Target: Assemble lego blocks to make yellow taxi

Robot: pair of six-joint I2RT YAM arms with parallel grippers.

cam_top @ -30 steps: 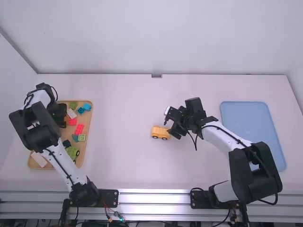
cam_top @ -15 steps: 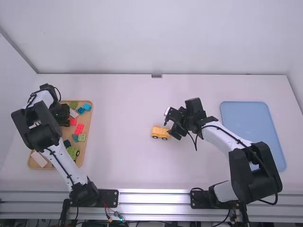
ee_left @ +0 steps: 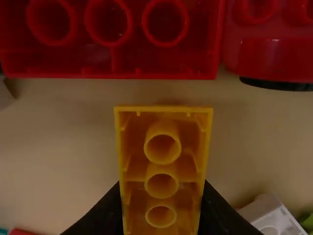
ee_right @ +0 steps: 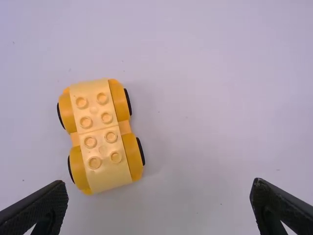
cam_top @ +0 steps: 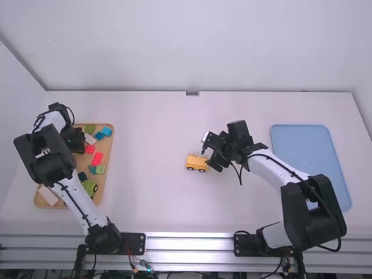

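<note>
Over the wooden tray (cam_top: 108, 168), my left gripper (cam_top: 75, 141) is at the tray's far part. In the left wrist view, the left gripper (ee_left: 162, 210) is shut on a yellow brick (ee_left: 190, 171), one finger against each long side, hollow underside facing the camera. Near the table's middle stands the yellow car base (cam_top: 196, 163) on its wheels. Just to its right is my right gripper (cam_top: 210, 157). The right wrist view has the car base (ee_right: 100, 137) with studs up, beyond and between the wide-apart fingers of the right gripper (ee_right: 159, 200), which touch nothing.
Loose blocks lie in the tray, among them red (cam_top: 97, 158), blue (cam_top: 107, 132) and white ones, and a green wheeled piece (cam_top: 89, 187). Close to the held brick are a red hollow brick (ee_left: 112, 54) and a white block (ee_left: 274, 218). A blue mat (cam_top: 308, 157) lies right.
Over the past second my left gripper has shifted slightly to the right above the tray. The right arm and the car base have stayed in place.
</note>
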